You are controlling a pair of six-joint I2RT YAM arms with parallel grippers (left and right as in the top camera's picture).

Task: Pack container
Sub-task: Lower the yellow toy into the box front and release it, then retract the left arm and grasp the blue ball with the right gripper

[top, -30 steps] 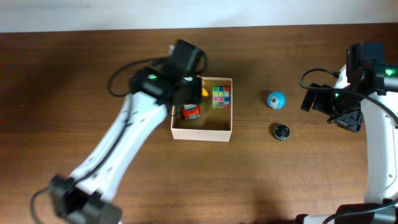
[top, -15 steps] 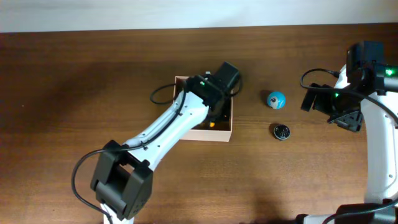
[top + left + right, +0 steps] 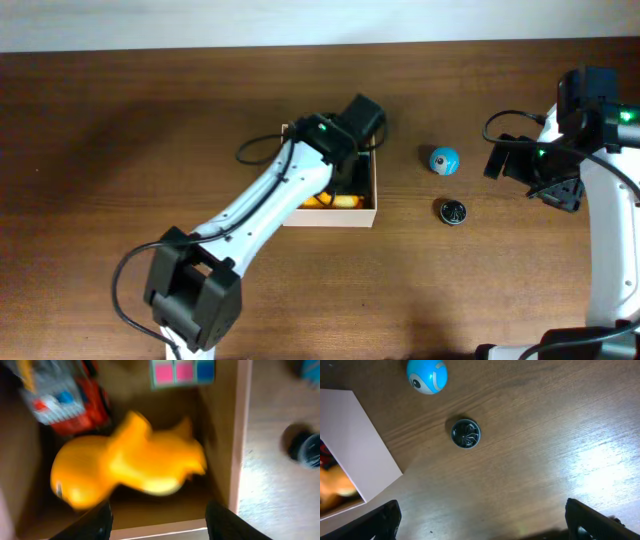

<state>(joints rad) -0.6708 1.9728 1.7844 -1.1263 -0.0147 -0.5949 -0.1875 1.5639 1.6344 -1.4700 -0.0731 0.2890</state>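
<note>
The container (image 3: 375, 192) stands mid-table, white outside and tan inside (image 3: 239, 435). In it lie a blurred orange duck toy (image 3: 125, 467), a red toy car (image 3: 75, 402) and a colour cube (image 3: 182, 371). My left gripper (image 3: 160, 525) hangs over the container's near right part, open, with the duck just beyond its fingertips and nothing between them. In the overhead view the left arm covers most of the box; a strip of the duck (image 3: 335, 201) shows. My right gripper (image 3: 482, 522) hovers wide open over bare table, right of the box.
A blue ball (image 3: 444, 160) (image 3: 427, 375) and a small black disc (image 3: 453, 211) (image 3: 465, 433) lie on the wood between the container and the right arm. The container's corner (image 3: 355, 445) shows at the left of the right wrist view.
The left arm swung from the container's left side to over its right half. Its jaws parted, and the duck now lies loose in the box. The right arm stayed put.
</note>
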